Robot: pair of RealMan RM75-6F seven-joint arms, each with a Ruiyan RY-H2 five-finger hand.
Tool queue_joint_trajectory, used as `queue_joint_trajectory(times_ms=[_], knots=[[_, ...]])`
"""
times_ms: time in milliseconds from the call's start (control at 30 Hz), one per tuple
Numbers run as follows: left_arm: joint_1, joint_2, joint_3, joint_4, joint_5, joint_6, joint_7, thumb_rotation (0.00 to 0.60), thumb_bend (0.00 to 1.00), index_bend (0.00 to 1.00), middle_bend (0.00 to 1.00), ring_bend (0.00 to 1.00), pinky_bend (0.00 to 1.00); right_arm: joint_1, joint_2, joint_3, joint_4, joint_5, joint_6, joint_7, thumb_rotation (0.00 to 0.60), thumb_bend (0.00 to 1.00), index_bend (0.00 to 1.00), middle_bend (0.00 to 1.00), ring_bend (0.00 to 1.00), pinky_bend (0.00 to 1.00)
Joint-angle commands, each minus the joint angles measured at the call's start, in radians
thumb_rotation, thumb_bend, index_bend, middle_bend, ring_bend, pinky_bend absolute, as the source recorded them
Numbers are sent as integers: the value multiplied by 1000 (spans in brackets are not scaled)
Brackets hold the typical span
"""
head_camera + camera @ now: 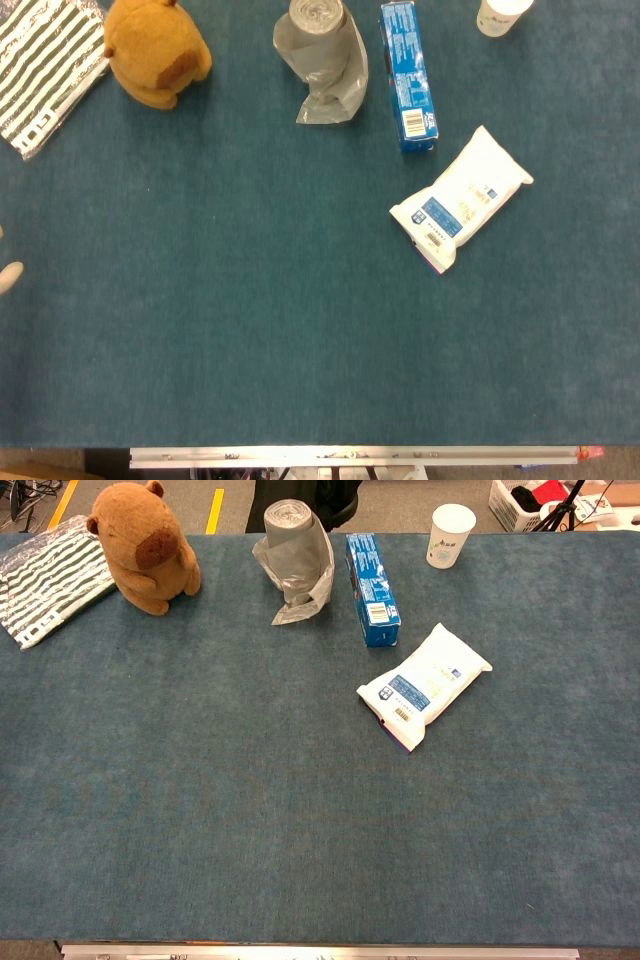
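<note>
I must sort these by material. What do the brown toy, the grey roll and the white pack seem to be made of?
Toy: plush fabric, matte; fuzzy outline.
Roll: thin plastic film, probably bags; slight sheen, crumpled loose end.
Pack: soft plastic wrapper, glossy; pillow shape, crimped ends.

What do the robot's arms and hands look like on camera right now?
Almost nothing shows. In the head view only a small pale, off-white rounded fingertip of the left hand pokes in at the left edge above the dark teal felt-covered table. No arm, cable or marking is visible. The right hand appears in neither view.
</note>
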Motion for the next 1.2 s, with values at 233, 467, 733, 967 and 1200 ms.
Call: queue_joint_trajectory(times_ms=[233, 467, 733, 967, 1200], knots=[[-4, 3, -3, 0, 3, -15, -10, 600, 0, 558, 477, 428, 370, 0, 1, -1, -1, -1, 0, 0, 600, 0, 527, 525, 367, 420], [-65, 63, 7, -55, -30, -184, -258, 600, 0, 569, 498, 438, 428, -1, 7, -2, -9, -6, 2, -3, 600, 0, 527, 525, 367, 420], [-187, 110, -16, -62, -30, -407, -790, 600, 0, 660, 687, 594, 682, -3, 13, -6, -19, -8, 2, -7, 600, 0, 527, 525, 367, 420], [-271, 89, -38, -60, -8, -524, -1199, 570, 0, 814, 909, 795, 834, -7, 22, -7, -25, -3, 4, -8, 600, 0, 527, 526, 370, 420], [-372, 68, 5, -30, 145, -608, -1483, 150, 0, 987, 1000, 987, 986, -4, 30, -8, -32, 11, -13, -10, 600, 0, 527, 530, 376, 420]])
